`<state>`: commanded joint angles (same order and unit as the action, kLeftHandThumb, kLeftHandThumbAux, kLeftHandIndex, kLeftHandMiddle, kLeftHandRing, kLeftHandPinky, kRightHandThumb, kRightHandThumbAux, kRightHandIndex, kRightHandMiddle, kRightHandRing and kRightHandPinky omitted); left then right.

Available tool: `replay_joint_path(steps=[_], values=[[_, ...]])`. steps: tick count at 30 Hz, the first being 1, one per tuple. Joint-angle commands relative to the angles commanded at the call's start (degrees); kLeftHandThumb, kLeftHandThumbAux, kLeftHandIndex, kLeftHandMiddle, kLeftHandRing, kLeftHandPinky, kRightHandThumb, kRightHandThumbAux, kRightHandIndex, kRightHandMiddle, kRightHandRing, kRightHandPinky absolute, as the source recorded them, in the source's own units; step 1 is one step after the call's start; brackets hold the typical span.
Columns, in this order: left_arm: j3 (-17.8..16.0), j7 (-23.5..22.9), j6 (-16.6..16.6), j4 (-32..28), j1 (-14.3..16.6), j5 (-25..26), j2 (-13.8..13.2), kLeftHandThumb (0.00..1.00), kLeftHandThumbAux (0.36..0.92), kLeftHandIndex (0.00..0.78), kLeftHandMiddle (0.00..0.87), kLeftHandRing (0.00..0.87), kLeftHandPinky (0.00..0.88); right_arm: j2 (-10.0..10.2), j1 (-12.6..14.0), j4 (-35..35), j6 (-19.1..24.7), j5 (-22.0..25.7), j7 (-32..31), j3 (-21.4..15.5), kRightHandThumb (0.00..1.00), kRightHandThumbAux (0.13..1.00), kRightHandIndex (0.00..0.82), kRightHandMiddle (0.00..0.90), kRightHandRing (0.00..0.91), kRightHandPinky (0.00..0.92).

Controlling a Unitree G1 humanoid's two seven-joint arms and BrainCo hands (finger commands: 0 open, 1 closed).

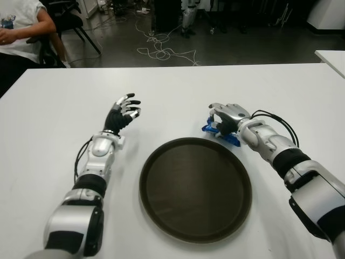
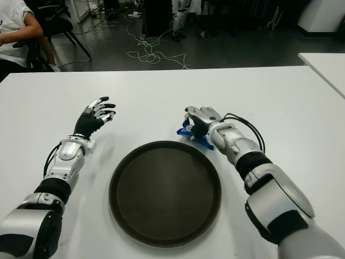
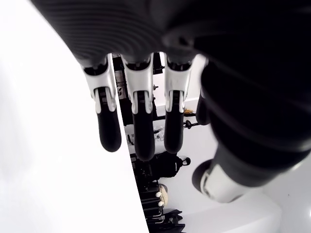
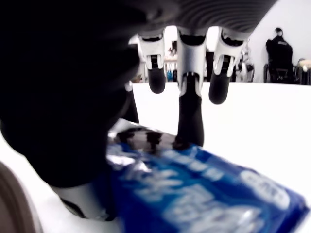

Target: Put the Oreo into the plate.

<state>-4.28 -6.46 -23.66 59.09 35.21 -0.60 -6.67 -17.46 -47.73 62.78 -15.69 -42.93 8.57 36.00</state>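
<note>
The blue Oreo packet (image 1: 208, 128) is just beyond the far right rim of the round dark plate (image 1: 161, 183), low over the white table. My right hand (image 1: 227, 117) arches over it from above and hides most of it. In the right wrist view the packet (image 4: 204, 194) fills the space under the palm, with the thumb against its side. The middle finger (image 4: 190, 116) presses on its top, while the two neighbouring fingers stay clear of it. My left hand (image 1: 124, 109) shows left of the plate with fingers spread and nothing in it.
A seated person (image 1: 21, 27) is at the table's far left corner. Cables (image 1: 161, 51) lie on the floor beyond the table's far edge. A second white table (image 1: 331, 56) stands at the far right.
</note>
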Motion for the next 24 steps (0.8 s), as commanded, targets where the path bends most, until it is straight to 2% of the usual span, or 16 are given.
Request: replay_joint_path(steps=[9, 14, 20, 24], values=[[-0.12, -0.26, 0.17, -0.46, -0.33, 0.31, 0.1, 0.33, 0.779, 0.171, 0.278, 0.285, 0.3, -0.01, 0.04, 0.44, -0.5, 0.08, 1.48, -0.44, 0.127, 0.861, 0.55, 0.709, 0.718, 0.705], [-0.24, -0.6, 0.56, -1.12, -0.6, 0.6, 0.15, 0.358, 0.787, 0.161, 0.275, 0.282, 0.293, -0.05, 0.18, 0.29, -0.65, 0.23, 2.28, -0.81, 0.107, 0.87, 0.553, 0.702, 0.709, 0.693], [-0.23, -0.43, 0.91, -1.42, -0.65, 0.52, 0.14, 0.366, 0.797, 0.166, 0.276, 0.284, 0.299, 0.0, 0.38, 0.21, -0.77, 0.73, 3.44, -1.5, 0.107, 0.879, 0.563, 0.712, 0.717, 0.698], [0.01, -0.16, 0.62, -1.4, -0.67, 0.1, 0.01, 0.355, 0.785, 0.175, 0.278, 0.286, 0.306, 0.02, 0.33, 0.32, -0.57, 0.89, 3.62, -1.78, 0.116, 0.886, 0.551, 0.711, 0.717, 0.695]])
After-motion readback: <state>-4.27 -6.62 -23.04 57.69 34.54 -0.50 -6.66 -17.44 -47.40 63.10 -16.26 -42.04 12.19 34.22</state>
